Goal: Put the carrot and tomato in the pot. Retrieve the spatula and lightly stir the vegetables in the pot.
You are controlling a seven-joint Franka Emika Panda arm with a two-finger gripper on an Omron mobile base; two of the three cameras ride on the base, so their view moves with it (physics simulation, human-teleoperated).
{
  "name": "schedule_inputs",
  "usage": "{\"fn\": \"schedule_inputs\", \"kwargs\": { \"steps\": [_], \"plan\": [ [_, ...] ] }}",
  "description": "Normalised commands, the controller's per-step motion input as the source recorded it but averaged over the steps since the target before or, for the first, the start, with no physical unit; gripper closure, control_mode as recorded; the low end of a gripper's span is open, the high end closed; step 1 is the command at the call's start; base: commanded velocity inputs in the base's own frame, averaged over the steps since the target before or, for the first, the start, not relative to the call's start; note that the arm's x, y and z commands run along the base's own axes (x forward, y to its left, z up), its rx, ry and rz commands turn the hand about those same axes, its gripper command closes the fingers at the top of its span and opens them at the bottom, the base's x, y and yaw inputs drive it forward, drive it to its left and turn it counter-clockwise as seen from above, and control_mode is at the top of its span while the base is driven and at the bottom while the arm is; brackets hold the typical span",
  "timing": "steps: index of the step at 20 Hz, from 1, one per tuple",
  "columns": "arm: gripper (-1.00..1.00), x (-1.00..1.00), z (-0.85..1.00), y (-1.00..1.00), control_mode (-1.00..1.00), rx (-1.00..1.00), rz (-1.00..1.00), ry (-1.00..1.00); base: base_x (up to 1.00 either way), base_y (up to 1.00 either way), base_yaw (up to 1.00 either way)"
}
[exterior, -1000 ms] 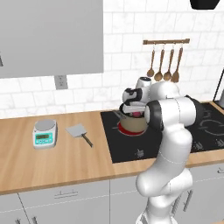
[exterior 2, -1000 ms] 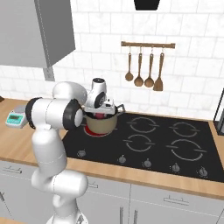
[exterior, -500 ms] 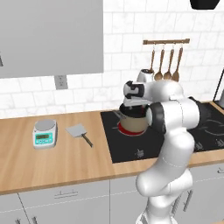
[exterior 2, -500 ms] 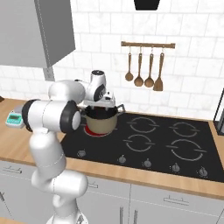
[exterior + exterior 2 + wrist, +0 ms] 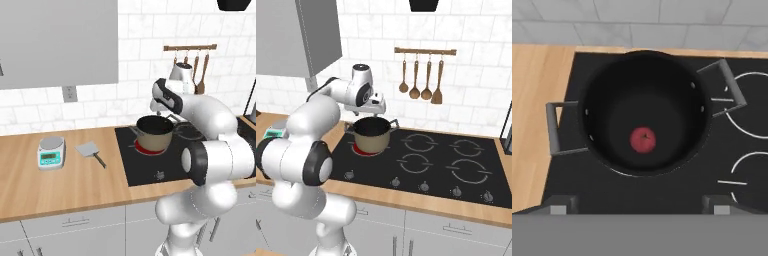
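Tool (image 5: 640, 205) hovers above the pot (image 5: 643, 112), fingers spread and holding nothing; 1 tomato (image 5: 643, 139) lies inside; spatula (image 5: 91, 151) rests on the worktop (image 5: 60, 187).

You face a white tiled wall (image 5: 140, 65) above a wooden counter (image 5: 60, 185) with a black cooktop (image 5: 436, 160) set into it. A grey wall cabinet (image 5: 57, 40) hangs to your left, a socket (image 5: 69, 93) beneath it. Wooden utensils (image 5: 421, 77) hang from a rail, and grey drawers (image 5: 456, 230) run below.

Gripper (image 5: 640, 207) now higher above pot (image 5: 643, 112).
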Motion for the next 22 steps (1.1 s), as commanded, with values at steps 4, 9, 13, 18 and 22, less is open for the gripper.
{"fn": "schedule_inputs", "kwargs": {
  "steps": [4,9,13,18,22],
  "plan": [
    [-1.00,-0.95,0.40,0.05,-1.00,0.00,-0.13,0.13,0.00,0.00,0.00],
    [-1.00,-0.93,0.21,0.07,-1.00,0.02,-0.09,0.08,0.00,0.00,0.00],
    [-1.00,-0.34,0.05,0.00,1.00,-0.01,-0.08,-0.03,-0.13,0.00,-0.03],
    [-1.00,0.00,0.00,0.00,1.00,0.00,0.00,0.00,-0.40,-0.48,-0.07],
    [-1.00,0.00,0.00,0.00,1.00,0.00,0.00,0.00,-0.12,-1.00,-0.01]
  ]
}}
